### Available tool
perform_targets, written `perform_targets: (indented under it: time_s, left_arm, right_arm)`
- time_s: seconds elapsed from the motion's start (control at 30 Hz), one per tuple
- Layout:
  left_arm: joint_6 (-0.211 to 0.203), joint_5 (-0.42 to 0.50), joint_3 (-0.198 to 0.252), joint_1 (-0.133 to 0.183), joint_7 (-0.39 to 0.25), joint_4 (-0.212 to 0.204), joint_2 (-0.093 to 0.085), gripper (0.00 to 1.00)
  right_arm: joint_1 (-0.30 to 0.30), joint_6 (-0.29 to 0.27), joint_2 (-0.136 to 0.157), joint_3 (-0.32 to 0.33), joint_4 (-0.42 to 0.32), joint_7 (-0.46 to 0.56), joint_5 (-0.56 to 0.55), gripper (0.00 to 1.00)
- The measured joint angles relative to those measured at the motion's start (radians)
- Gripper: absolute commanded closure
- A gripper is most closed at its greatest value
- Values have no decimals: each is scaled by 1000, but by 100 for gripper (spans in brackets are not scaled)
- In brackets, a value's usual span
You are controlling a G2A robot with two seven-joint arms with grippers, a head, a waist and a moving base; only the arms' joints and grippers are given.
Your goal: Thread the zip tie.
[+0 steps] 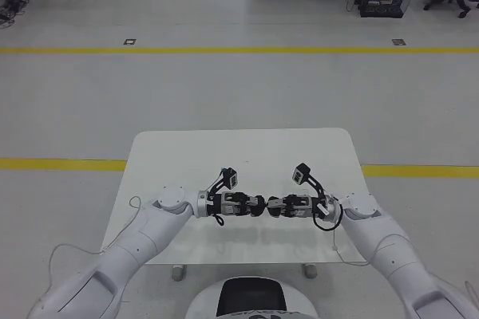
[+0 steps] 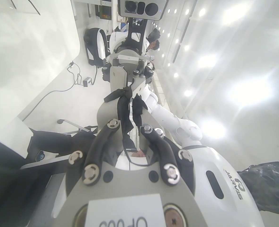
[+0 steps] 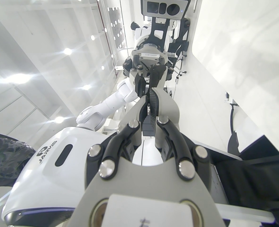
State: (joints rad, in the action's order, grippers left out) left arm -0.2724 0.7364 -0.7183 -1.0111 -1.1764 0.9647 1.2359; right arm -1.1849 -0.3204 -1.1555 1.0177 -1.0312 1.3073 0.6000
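- The left arm (image 1: pixel 144 239), in a smooth white shell, comes in from the lower left of the top view over a matte white tabletop (image 1: pixel 319 147) with rounded corners.
- A black box-shaped left wrist camera (image 1: pixel 227 175) stands on a thin black bracket above that arm's wrist.
- The left gripper (image 2: pixel 132 96) has a grey metal body and curved black links pinned with bright round rivets. Its jaws are wrapped in crumpled black cloth and drawn together, with only a narrow slit between them. We cannot tell what they pinch.
- A thin black strand, which we take for the zip tie (image 2: pixel 127 153), runs from that slit back between the links. It bends sideways near the gripper's palm, in the lower centre of the left wrist view.
- Just below the centre of the top view the two grippers meet tip to tip above the tabletop, so each blocks the other's view past its jaws.
- The right gripper (image 3: pixel 149 94) has grey wedge-shaped jaws with black ribbed pads, closed to a point just beside the left gripper's cloth-wrapped jaws. We cannot tell whether the strand reaches between them.
- The right wrist camera (image 1: pixel 303 171) is a matching black box on a bracket.
- The right arm (image 1: pixel 383 239), also white, carries a loop of black cable (image 1: pixel 329 222) at its wrist.
- A yellow stripe (image 1: pixel 56 163) crosses the pale floor behind the tabletop.
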Motion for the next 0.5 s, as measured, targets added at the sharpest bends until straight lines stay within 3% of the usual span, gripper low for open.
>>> perform_targets:
  time_s: [0.5]
  left_arm:
    - [-1, 1, 0, 1, -2, -2, 1, 95]
  right_arm:
    - [2, -2, -2, -2, 5, -2, 4, 100]
